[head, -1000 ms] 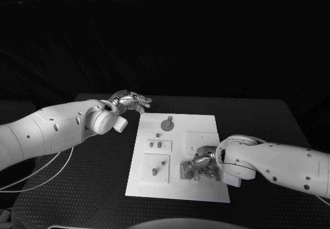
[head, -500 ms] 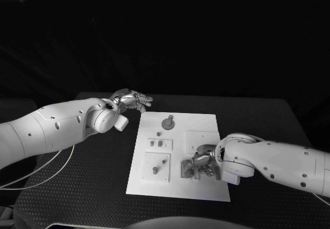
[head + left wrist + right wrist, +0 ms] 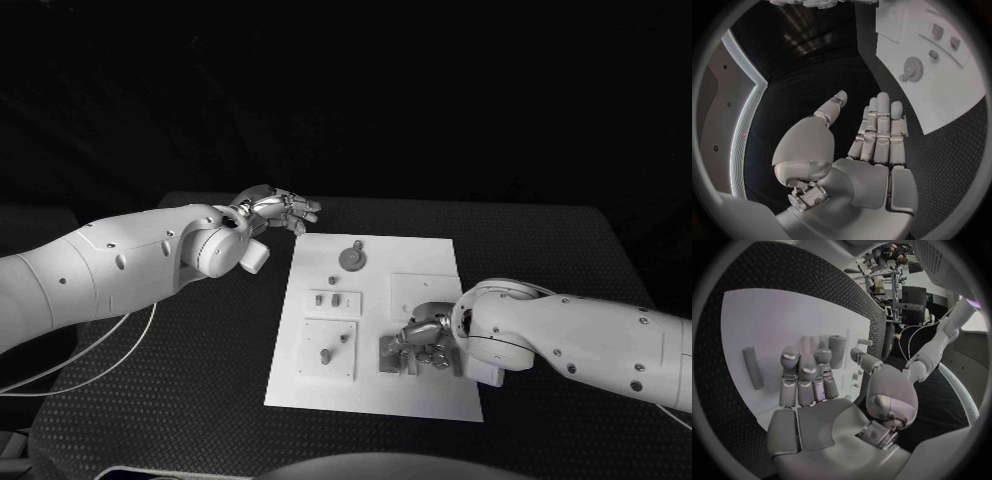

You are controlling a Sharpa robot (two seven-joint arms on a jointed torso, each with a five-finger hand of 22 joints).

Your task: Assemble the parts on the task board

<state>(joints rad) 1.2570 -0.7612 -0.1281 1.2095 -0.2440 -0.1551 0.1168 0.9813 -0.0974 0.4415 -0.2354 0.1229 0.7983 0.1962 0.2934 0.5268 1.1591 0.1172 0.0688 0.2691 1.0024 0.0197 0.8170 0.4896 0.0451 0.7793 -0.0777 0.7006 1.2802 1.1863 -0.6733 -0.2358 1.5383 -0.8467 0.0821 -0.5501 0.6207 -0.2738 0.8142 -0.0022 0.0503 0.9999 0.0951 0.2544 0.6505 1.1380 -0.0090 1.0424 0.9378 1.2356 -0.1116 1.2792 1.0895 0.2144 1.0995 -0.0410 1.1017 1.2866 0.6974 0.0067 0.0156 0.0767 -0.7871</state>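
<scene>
The task board (image 3: pixel 378 325) lies centred on the counter (image 3: pixel 188 400). The left hand (image 3: pixel 277 211) hovers off its far-left corner, fingers extended, empty. The right hand (image 3: pixel 424 340) rests fingertips among the parts (image 3: pixel 411 355) at its near-right; grasp indeterminate.

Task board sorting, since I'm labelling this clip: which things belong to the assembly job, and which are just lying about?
Job:
- task board
- parts
- right robot hand, over the board
- left robot hand, off the board

Lying about:
- black table
- white cable

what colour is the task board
White. The task board stands out plainly against the black table in the head view.
</scene>
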